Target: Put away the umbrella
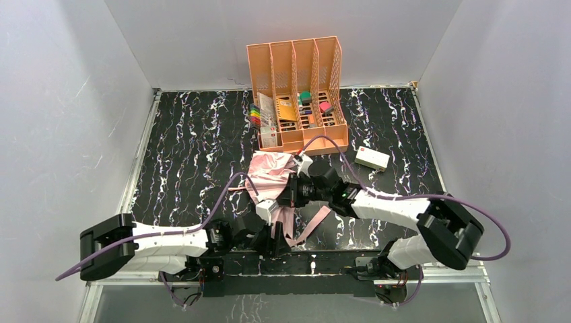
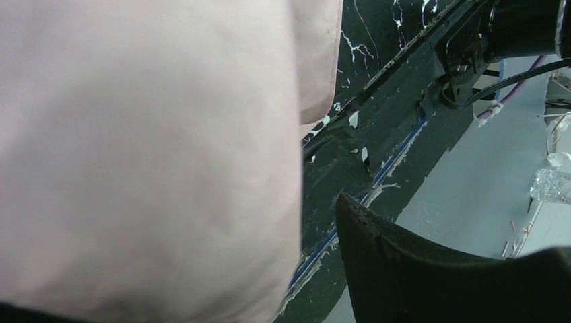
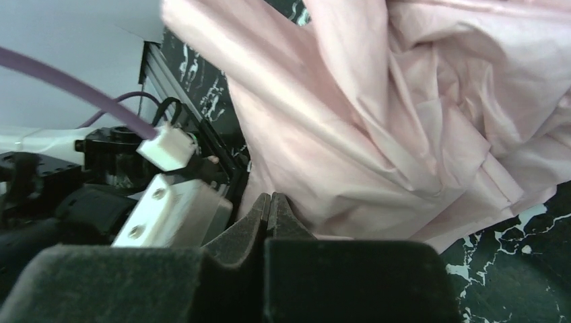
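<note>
The umbrella lies crumpled on the black marbled surface, just in front of the orange desk organiser. Its pale pink fabric is bunched in loose folds, and a pink strap trails toward the near edge. The right end effector is clenched, tips together right against the folds; whether cloth is caught between them, I can't tell. The left end effector sits at the fabric's near end, and pink cloth fills its wrist view beside one black finger. That end effector is partly open.
</note>
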Controlling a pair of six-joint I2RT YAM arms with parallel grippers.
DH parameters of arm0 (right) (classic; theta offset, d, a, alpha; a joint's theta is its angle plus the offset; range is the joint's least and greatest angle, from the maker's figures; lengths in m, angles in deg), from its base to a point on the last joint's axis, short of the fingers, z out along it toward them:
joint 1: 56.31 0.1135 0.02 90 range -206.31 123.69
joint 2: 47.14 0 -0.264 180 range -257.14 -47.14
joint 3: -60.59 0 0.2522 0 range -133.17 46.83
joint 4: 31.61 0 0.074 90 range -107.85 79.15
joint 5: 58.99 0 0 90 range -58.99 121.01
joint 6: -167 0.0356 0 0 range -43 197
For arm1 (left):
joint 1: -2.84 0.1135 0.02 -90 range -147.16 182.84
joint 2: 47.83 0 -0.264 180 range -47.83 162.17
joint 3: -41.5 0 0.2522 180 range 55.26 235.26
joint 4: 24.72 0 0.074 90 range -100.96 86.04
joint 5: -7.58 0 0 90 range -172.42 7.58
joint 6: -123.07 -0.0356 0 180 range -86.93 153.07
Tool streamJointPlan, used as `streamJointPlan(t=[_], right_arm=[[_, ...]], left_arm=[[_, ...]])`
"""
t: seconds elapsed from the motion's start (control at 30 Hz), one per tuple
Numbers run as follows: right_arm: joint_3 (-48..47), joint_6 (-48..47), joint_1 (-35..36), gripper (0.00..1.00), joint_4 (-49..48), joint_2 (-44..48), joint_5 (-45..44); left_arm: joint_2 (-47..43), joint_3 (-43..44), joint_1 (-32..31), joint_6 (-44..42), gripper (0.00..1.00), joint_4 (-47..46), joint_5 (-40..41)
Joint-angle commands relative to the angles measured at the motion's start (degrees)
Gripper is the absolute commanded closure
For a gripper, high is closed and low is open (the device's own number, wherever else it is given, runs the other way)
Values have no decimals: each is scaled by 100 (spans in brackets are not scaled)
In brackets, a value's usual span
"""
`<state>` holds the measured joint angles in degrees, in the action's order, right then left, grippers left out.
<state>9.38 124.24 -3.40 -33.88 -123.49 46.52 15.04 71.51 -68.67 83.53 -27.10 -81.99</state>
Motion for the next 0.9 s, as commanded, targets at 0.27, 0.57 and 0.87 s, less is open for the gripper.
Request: streamJointPlan(t=[0.27, 0.57, 0.87], right_arm=[[422, 431, 161, 100, -372, -716, -478], [649, 231, 163, 100, -188, -1362, -1054], [920, 60, 161, 100, -279, -1669, -1225]], left_arm=[[311, 458, -236, -223, 39, 271, 160], [-699, 455, -268, 24, 24, 1066, 650], [-2376, 1240, -250, 524, 2, 3513, 2312]])
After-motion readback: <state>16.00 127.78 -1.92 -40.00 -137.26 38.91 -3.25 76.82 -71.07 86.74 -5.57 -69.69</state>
